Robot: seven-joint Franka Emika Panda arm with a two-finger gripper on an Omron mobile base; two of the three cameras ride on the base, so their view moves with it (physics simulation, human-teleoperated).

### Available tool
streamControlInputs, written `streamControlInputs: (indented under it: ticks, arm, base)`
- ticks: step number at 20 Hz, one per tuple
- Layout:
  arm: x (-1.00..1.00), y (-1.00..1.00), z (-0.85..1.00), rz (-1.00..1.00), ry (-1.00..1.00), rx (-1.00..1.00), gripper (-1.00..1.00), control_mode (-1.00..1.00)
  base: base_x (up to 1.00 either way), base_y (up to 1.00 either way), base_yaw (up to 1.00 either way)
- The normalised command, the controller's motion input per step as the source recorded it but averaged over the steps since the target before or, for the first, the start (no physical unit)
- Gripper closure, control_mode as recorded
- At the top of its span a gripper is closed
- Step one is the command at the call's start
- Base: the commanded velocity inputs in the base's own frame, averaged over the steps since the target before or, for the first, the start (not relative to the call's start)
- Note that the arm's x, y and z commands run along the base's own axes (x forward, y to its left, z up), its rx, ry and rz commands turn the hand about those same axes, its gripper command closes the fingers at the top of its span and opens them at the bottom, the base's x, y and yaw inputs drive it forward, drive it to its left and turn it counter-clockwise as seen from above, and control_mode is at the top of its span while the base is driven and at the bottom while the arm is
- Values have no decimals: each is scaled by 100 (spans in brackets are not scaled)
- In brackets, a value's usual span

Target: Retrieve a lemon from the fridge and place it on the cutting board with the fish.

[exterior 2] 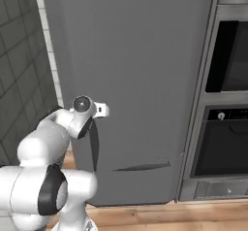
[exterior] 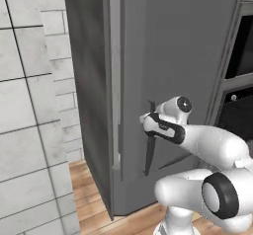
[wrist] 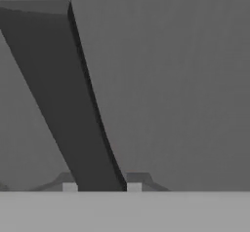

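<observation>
fridge [exterior 2: 140,79] barely ajar, oven [exterior 2: 225,138] beside — jaws clamping handle [wrist: 73,104]

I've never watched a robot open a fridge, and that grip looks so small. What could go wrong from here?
1. The pincer grips the dark door handle only with its fingertips, so it might slip off when pulling.
2. The fridge door is barely ajar, with an oven close beside it; a wide swing might hit it.
3. The arm is close to the door, which might swing into it.
</observation>
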Motion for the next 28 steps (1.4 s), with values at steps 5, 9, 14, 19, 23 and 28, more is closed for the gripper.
streamControlInputs:
  ticks: [5,9,14,19,23,28]
  arm:
    - [-100,-100,1,1,0,3,100,-100]
    - [-100,-100,9,1,0,0,100,-100]
    - [-100,-100,3,1,0,0,100,-100]
    - [-98,-100,0,3,1,0,100,-100]
    - [-71,-100,7,6,7,0,100,-100]
    - [-43,-100,29,4,12,0,100,-100]
  base:
    - [0,0,0]
    - [0,0,0]
    - [0,0,0]
    - [0,0,0]
    - [0,0,0]
    - [0,0,0]
